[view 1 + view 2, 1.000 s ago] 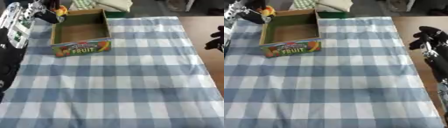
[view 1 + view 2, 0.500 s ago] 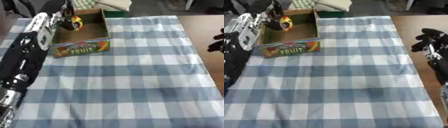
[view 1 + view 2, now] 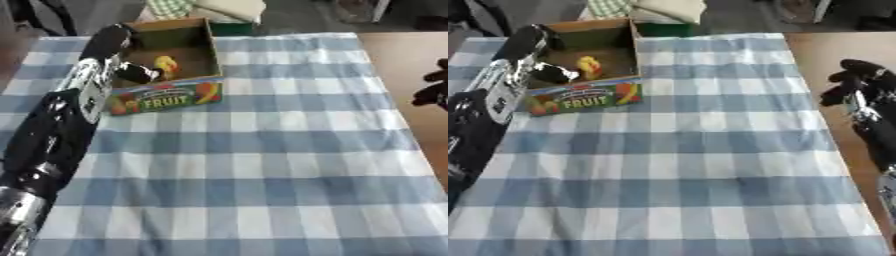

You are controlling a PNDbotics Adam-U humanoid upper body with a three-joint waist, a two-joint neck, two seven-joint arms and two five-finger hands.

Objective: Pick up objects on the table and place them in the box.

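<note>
An open cardboard box (image 3: 168, 98) with FRUIT printed on its front stands at the far left of the blue-checked tablecloth (image 3: 262, 160). My left arm runs up the left side, and my left hand (image 3: 136, 73) is down inside the box. Its fingers have opened and only touch a small yellow and red object (image 3: 164, 65), which sits on the box floor. My right hand (image 3: 856, 83) hangs off the cloth's right edge, fingers relaxed and holding nothing. I see no other loose objects on the cloth.
Folded pale and checked fabrics (image 3: 219, 8) lie just behind the box at the far edge. A bare wooden surface (image 3: 398, 55) borders the cloth on the right. My left forearm (image 3: 61, 130) covers the cloth's left strip.
My left hand has carried the yellow and red object from beyond the box's left wall to inside the box and lowered it. The right hand has barely moved.
</note>
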